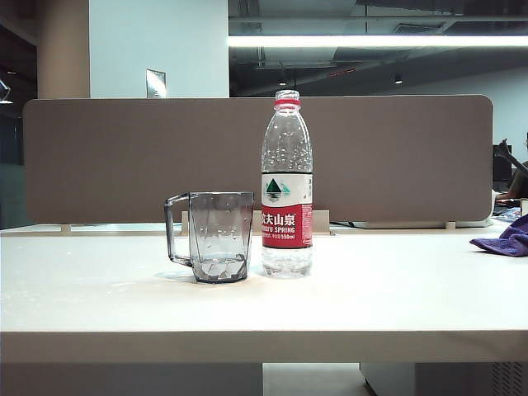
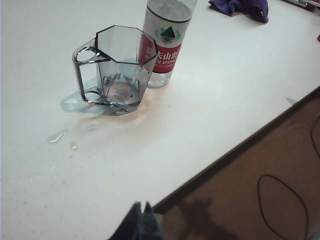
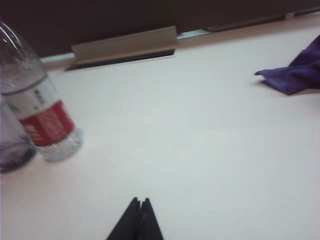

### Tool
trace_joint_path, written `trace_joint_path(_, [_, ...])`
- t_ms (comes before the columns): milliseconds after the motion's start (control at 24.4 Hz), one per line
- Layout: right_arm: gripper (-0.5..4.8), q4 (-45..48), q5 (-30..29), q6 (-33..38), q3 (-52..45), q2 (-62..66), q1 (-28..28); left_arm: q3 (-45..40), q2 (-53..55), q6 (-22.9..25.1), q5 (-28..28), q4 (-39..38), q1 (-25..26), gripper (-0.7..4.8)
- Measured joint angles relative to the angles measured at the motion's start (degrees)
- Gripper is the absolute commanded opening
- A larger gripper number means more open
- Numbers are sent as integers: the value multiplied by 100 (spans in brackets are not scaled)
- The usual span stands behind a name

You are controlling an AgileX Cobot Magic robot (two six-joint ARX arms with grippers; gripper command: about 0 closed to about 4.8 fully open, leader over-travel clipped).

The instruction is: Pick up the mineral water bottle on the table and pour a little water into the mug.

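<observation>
Both claws, left (image 2: 141,206) and right (image 3: 140,201), pinched empty, well apart from the mineral water bottle (image 1: 287,186).

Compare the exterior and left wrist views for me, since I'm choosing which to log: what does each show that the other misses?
Exterior only: the bottle's open red-ringed neck, the grey partition, and no gripper.
Left wrist only: spilled drops on the table near the mug, the floor cable, and the shut left gripper off the table edge.
Both: the bottle upright beside the mug, and the purple cloth.
</observation>
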Motion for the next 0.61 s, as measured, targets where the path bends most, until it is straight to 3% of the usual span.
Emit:
trace_joint_path(123, [-5,-767,74,-341,0,-229,-227,-2,0,0,0,0,0,-5])
trace_joint_path(286, [-5,-782,249,-1010,0,-409,-264,-2,2,0,0,-2,0,-5])
trace_joint_path(614, [-5,-787,243,-1051,0,-409,-280,0,2,0,-2,0,0,-5])
